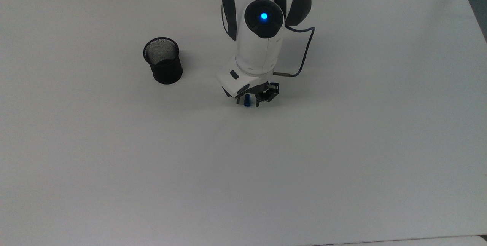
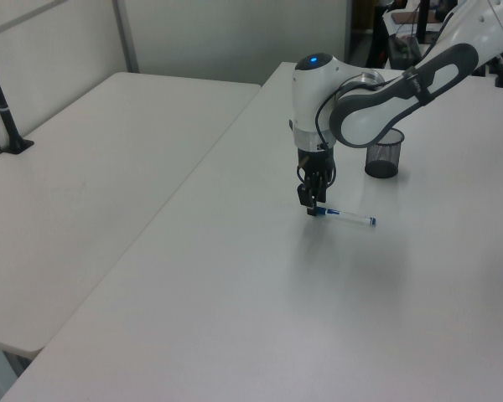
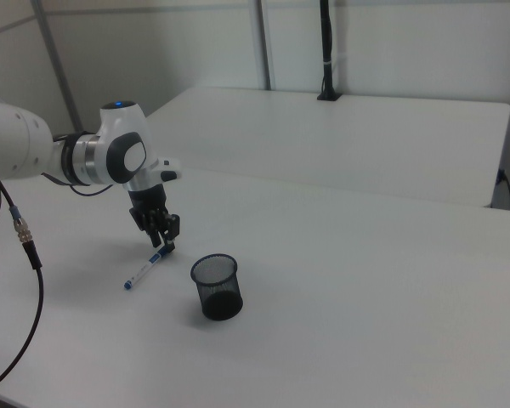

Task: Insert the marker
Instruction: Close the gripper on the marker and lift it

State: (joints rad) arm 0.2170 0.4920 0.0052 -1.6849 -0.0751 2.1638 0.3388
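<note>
The top view looks steeply down from high above the broad white table (image 1: 342, 154), facing the white-and-grey robot arm (image 1: 262, 44) at the far edge. The left view stands off the table's side, farther back and lower, looking along its length with a second white table (image 2: 92, 193) on the left view's left. The right view looks from the opposite side, at similar height and a little nearer. All three share the arm's wrist, the black mesh cup (image 1: 163, 65) (image 2: 384, 153) (image 3: 216, 286) and the tabletop between.
</note>
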